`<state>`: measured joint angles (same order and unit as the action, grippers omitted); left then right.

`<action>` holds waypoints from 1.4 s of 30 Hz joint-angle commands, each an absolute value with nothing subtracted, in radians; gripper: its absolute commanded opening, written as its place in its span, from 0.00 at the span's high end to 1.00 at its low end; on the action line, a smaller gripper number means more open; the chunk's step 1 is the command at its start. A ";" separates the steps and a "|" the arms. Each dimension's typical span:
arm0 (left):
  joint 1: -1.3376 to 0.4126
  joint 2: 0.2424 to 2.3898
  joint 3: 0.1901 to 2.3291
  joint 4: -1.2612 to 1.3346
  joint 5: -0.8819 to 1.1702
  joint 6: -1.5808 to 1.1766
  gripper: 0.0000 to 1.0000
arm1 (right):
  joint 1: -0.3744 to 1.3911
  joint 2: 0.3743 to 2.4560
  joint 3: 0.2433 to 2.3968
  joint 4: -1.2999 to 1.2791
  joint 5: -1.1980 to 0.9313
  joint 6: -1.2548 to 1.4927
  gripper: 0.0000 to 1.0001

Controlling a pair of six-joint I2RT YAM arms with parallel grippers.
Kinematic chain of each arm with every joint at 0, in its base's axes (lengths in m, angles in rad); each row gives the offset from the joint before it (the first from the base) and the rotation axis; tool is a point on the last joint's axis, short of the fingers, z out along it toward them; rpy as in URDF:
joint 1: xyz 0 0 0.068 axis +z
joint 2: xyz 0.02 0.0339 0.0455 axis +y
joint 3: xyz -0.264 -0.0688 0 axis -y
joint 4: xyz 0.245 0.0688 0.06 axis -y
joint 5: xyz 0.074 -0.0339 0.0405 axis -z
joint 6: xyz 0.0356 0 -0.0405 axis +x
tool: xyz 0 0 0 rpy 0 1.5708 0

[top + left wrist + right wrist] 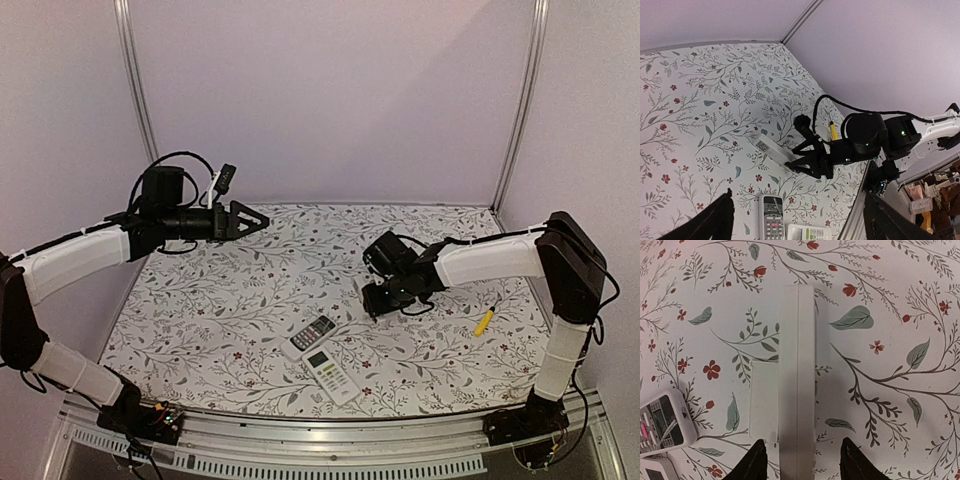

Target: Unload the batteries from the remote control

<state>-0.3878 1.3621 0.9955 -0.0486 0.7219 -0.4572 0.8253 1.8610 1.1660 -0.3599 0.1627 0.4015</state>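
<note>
Top view: left gripper (258, 220) hangs high over the left of the table (200, 300), jaws spread wide, nothing in them; right gripper (372, 300) sits low at the white remote (355, 292), mid-table, just beyond a grey-faced remote (312, 332) and a second white remote (332, 375). Left wrist view: the white remote stands on its long edge, label facing sideways, one end at the right gripper. Right wrist view: it runs straight between the fingertips (756, 462); fingers apart, a gap on either side, not clamped.
</note>
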 commanded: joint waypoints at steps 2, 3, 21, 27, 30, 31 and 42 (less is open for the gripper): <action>-0.383 1.364 1.002 -0.064 0.723 -0.455 0.11 | 0.828 1.893 1.179 -0.388 0.181 0.387 0.53; -0.382 1.364 1.002 -0.064 0.723 -0.454 0.11 | 0.828 1.895 1.175 -0.379 0.170 0.388 0.54; -0.383 1.365 1.002 -0.065 0.724 -0.454 0.11 | 0.720 1.813 1.012 -0.123 -0.232 0.442 0.91; -0.382 1.365 1.002 -0.064 0.724 -0.454 0.11 | 0.661 1.788 0.941 -0.027 -0.412 0.485 0.92; -0.382 1.365 1.002 -0.065 0.723 -0.454 0.11 | 0.648 1.797 0.929 -0.023 -0.434 0.492 0.91; -0.383 1.365 1.002 -0.064 0.724 -0.455 0.11 | 0.647 1.800 0.927 -0.026 -0.431 0.494 0.90; -0.382 1.365 1.002 -0.065 0.724 -0.454 0.11 | 0.647 1.791 0.938 -0.089 -0.319 0.468 0.69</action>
